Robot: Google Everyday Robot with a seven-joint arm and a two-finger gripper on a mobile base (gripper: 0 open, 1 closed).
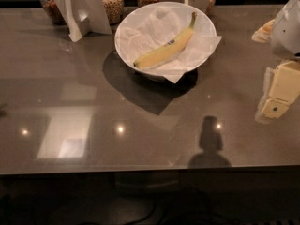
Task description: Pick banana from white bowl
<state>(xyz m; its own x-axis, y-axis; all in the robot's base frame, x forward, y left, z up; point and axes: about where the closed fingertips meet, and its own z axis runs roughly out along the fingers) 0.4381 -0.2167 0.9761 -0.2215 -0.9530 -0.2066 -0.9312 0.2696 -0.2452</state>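
The banana (165, 52) is yellow with a small dark blue sticker at mid-length. It lies diagonally in the white bowl (126, 27), stem toward the upper right, on crumpled white paper that spills over the bowl's right rim. The bowl stands at the back centre of the grey table. My gripper (275, 102) is cream-coloured and hangs at the right edge of the view, above the table. It is well to the right of the bowl and nearer the front, apart from the bowl and the banana.
Glass jars of grain (111, 3) stand behind the bowl along the table's back edge. A folded white card (79, 8) stands at the back left. The glossy table (93, 102) reflects ceiling lights. Its front edge (140, 170) runs across the lower part of the view.
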